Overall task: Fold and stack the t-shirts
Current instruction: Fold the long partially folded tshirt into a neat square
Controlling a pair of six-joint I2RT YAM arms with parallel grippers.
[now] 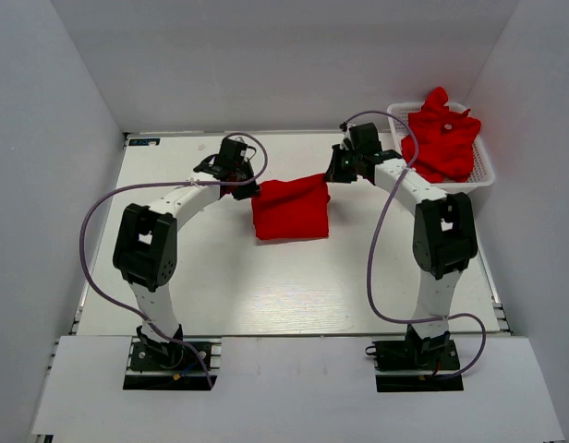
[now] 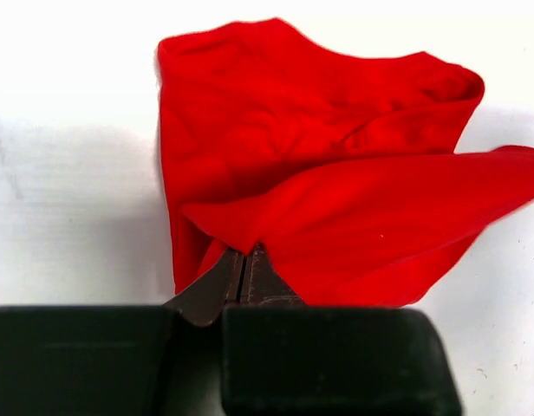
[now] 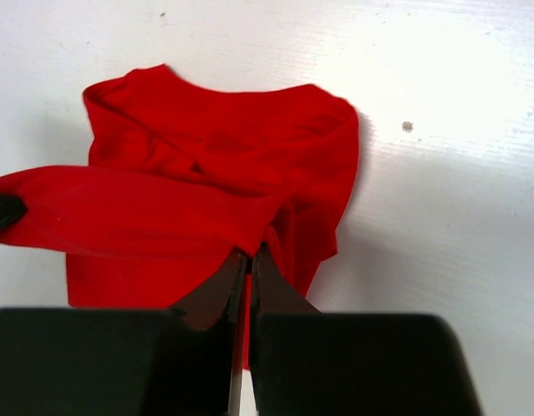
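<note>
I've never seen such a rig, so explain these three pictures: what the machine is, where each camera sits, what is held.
Two robot arms stand bolted at the near edge of a white table. The wide picture looks down from above and behind them; the other two come from a close-up camera on each wrist. A red t-shirt lies partly folded mid-table. The left hand and the right hand each pinch one end of its raised edge. More red t-shirts fill a white basket at far right.

White arms point(image 1: 174, 199), black joints point(image 1: 144, 242), looping purple cables point(image 1: 84, 242) — dark claws point(image 2: 243, 264).
</note>
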